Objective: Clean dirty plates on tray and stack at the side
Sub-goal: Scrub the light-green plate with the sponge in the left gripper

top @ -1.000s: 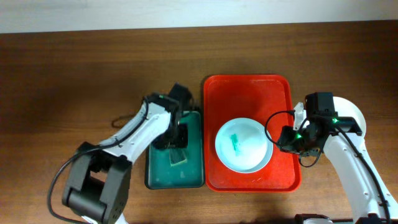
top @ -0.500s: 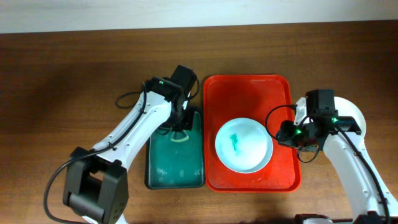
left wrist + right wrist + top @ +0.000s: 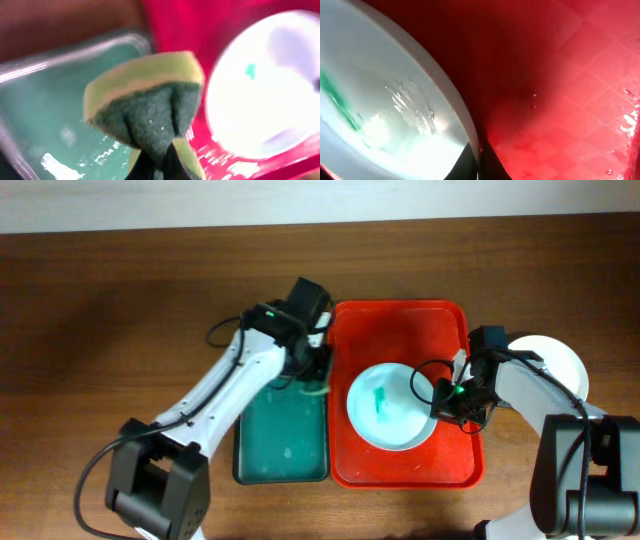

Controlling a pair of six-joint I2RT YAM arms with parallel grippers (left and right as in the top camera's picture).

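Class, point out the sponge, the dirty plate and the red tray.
sponge [image 3: 150,112]: left wrist view, green scouring face.
plate [image 3: 400,430]: overhead view, bare inside below the smear.
tray [image 3: 400,330]: overhead view, bare floor above plate.

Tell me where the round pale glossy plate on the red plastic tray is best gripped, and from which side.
Probably its right rim, from the right: the pale plate lies flat on the red tray, so only the raised rim can be pinched, leaving the teal smear uncovered.

Two plates [image 3: 390,428] [image 3: 558,358], two trays [image 3: 400,322], one sponge [image 3: 150,95]
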